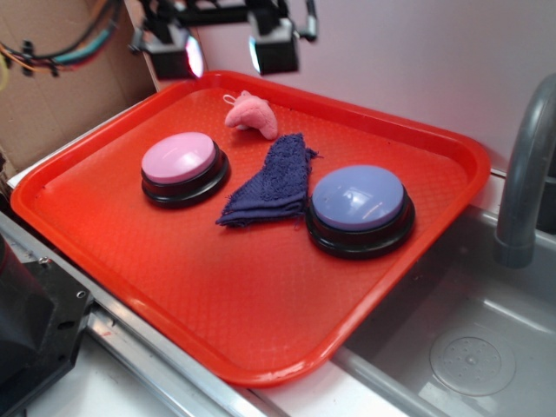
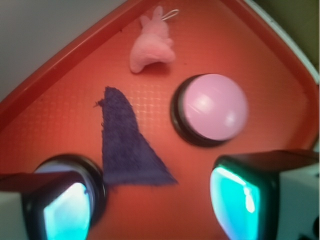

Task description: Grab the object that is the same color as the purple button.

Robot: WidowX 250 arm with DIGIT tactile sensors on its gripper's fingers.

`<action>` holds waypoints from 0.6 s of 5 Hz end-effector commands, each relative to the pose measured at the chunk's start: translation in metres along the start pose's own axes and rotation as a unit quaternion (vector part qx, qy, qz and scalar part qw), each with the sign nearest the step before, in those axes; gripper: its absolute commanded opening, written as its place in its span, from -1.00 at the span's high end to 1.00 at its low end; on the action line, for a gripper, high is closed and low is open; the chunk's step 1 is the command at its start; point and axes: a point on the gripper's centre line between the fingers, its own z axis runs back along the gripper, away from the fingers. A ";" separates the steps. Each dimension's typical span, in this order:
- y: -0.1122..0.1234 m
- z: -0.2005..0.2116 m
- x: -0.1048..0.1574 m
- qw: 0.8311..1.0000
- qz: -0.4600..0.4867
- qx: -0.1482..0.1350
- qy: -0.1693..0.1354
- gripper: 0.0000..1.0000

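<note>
The dark purple-navy rag lies flat in the middle of the red tray, between the two buttons. The purple button, lavender-blue dome on a black base, stands right of it. My gripper hangs open and empty high above the tray's far edge, well apart from the rag. In the wrist view the rag lies ahead of my gripper, its wide end nearest the open fingers. The purple button is mostly hidden behind the left finger.
A pink-domed button stands left of the rag, and a small pink plush toy lies at the tray's far side. A steel sink and grey faucet are at the right. Cardboard and cables stand at the back left.
</note>
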 end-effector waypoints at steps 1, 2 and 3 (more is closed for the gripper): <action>-0.019 -0.042 0.031 0.999 0.013 -0.016 -0.031 -1.00; -0.023 -0.062 0.042 0.999 0.009 -0.003 -0.033 -1.00; -0.024 -0.079 0.051 0.999 0.008 0.002 -0.043 -1.00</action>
